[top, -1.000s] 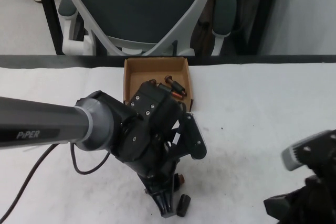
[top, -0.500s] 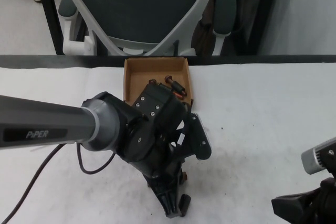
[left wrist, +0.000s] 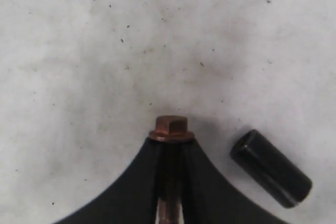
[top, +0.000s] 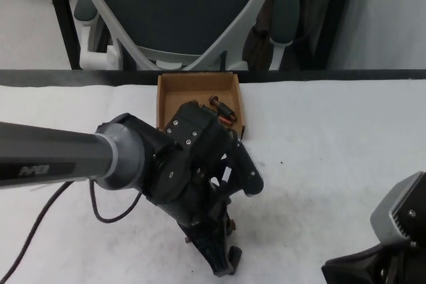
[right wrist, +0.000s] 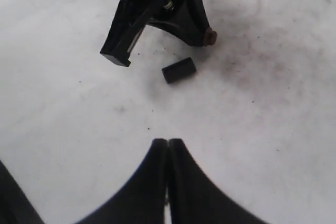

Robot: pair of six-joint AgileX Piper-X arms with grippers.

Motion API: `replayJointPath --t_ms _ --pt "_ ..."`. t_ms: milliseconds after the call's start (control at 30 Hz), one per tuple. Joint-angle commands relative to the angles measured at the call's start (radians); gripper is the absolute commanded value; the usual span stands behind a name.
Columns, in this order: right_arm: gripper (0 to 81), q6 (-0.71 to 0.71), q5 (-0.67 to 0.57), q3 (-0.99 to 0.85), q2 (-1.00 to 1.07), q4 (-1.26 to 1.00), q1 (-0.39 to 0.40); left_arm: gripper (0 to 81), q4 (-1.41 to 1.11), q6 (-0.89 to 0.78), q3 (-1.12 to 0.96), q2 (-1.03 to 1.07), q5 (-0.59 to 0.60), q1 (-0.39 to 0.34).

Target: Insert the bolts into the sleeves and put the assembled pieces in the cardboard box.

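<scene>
One bolt, coppery with a flanged hex head, sits clamped lengthwise in the left gripper in the left wrist view. Its head pokes past the tips, so this is probably a pick-up hold. Sleeve, a smooth black cylinder, lies on its side just beside the gripper, untouched, on the speckled white bench.

Right wrist view: right gripper pressed together, empty, apart from the sleeve.

High view: cardboard box, beyond the left arm, holds assembled pieces.
</scene>
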Motion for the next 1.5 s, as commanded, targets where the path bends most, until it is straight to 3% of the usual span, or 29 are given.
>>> replayJointPath --t_ms 0,467,1033,1367,1467 --pt "0.8 0.030 -0.033 0.000 -0.005 -0.026 -0.001 0.8 -0.020 -0.044 0.012 -0.076 0.033 0.000" --pt "0.9 0.140 0.039 -0.052 0.199 -0.069 -0.001 0.8 -0.429 -0.229 0.341 -0.340 0.034 0.069" --pt "0.9 0.188 0.041 -0.323 0.602 -0.069 -0.001 0.8 -0.914 -0.385 0.718 -0.633 0.034 0.121" --pt "1.0 0.195 0.023 -0.397 0.727 -0.067 -0.001 0.8 -1.025 -0.420 0.853 -0.773 0.065 0.309" --pt "7.7 0.195 0.022 -0.397 0.736 -0.067 -0.001 0.8 -1.043 -0.482 0.857 -0.794 0.140 0.365"
